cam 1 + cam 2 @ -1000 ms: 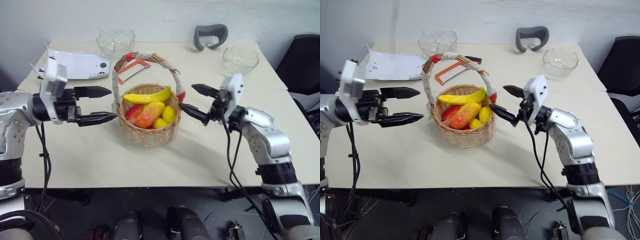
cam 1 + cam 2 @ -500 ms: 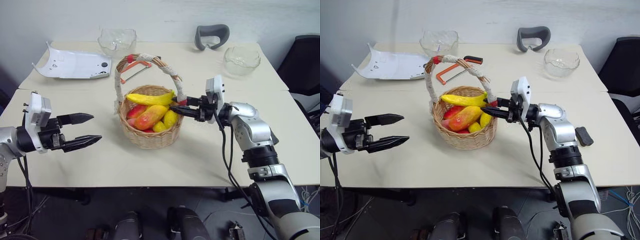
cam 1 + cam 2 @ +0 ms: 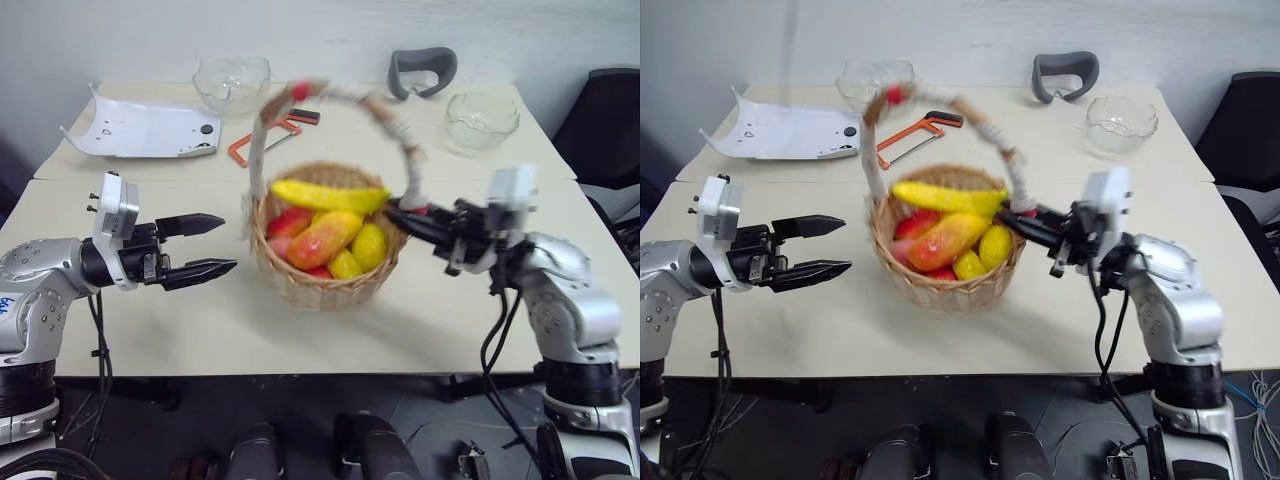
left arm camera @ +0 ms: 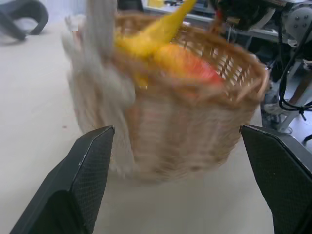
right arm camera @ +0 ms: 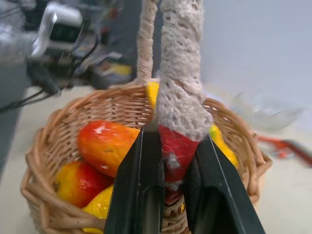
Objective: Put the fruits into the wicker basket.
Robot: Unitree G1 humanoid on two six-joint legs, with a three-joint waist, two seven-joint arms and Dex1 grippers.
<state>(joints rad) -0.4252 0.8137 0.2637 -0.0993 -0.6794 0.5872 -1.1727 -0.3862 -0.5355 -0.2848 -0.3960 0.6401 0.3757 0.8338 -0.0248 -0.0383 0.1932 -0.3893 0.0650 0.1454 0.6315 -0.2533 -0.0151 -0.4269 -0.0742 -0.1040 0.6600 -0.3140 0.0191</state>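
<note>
At the middle of the worktop (image 3: 200, 330), the wicker basket (image 3: 325, 280) is seen tilted, its cloth-wrapped handle leaning toward the far side. The banana (image 3: 330, 195) is laid across its top, with the mango (image 3: 322, 240) just beneath among other fruit. The base of the handle, at its red band, is clamped between the fingers of the right hand (image 5: 168, 161). The left hand (image 3: 205, 245) is held spread apart beside the basket, not touching it. Two glass bowls (image 3: 482, 118) are placed along the far edge.
</note>
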